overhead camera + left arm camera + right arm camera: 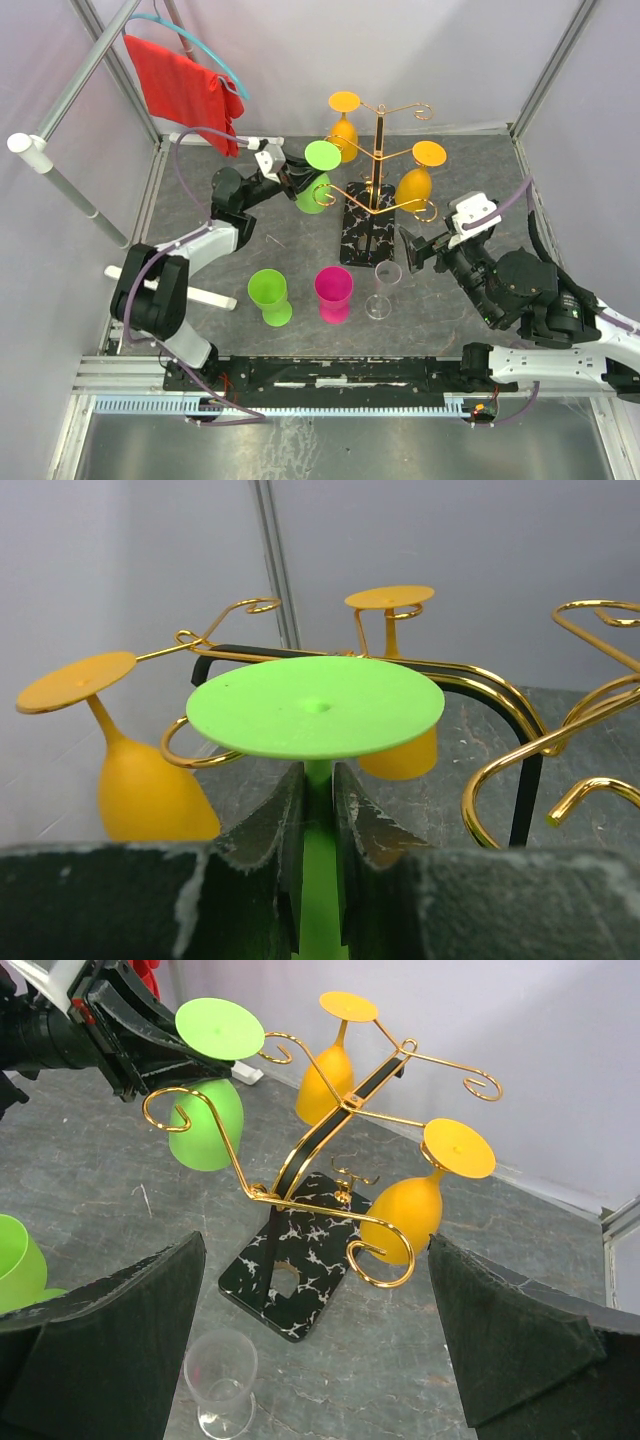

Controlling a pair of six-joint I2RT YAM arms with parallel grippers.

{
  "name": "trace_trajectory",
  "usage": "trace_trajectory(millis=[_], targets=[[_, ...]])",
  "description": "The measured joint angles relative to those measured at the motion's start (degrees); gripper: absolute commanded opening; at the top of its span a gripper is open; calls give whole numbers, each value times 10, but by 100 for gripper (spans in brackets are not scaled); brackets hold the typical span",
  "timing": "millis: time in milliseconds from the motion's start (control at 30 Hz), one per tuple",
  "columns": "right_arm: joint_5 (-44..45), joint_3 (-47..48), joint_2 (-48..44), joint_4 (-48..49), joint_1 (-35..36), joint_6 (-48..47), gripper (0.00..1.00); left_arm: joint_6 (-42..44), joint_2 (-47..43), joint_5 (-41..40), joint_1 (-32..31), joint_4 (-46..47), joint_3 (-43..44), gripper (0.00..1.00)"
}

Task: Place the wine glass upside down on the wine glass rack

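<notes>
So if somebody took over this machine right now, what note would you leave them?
Left tool: shut on the stem of the green wine glass, held upside down at a curled arm of the wine glass rack. I cannot tell whether it is hooked on.
Right tool: open, empty, near the rack's marble base.
Done: two orange wine glasses hang upside down on the rack.
Left: seat and release the green one. A second green glass, a pink glass and a clear glass stand upright in front of the rack, possibly next.
</notes>
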Motion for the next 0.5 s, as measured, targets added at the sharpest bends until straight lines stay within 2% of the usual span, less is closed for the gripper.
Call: trace_trajectory(millis=[500], targets=[[14,0,-5,-13,0,0,100,-22,111,-3,-19,76,30,3]])
